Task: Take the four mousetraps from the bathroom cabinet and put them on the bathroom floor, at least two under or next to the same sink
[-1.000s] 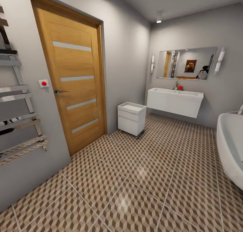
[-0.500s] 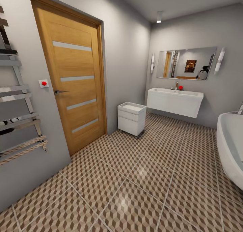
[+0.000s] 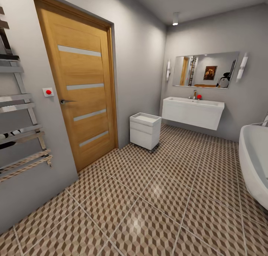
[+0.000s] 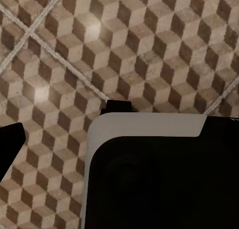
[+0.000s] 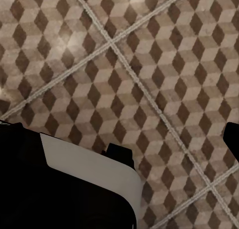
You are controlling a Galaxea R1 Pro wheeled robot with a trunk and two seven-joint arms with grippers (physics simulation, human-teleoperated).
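Note:
The mousetraps and the cabinet are out of view. The white wall-hung bathroom sink (image 3: 193,112) sits on the far wall with a chrome tap and a small red item on its rim. The cube-patterned bathroom floor (image 3: 149,196) stretches from me to the sink. My left wrist view looks down on the tiles (image 4: 124,49) over a white-and-black part of my own body (image 4: 149,179). One dark finger (image 4: 10,144) shows at the frame's edge. In the right wrist view, a dark finger (image 5: 233,139) shows at the edge over tiles (image 5: 149,64). Nothing is between the fingers of either gripper.
A wooden door (image 3: 82,92) stands shut on the left wall beside a chrome towel rail (image 3: 18,111). A small white drawer unit (image 3: 145,129) stands between door and sink. The white bathtub (image 3: 255,163) bulges in at the right. A mirror (image 3: 204,70) hangs above the sink.

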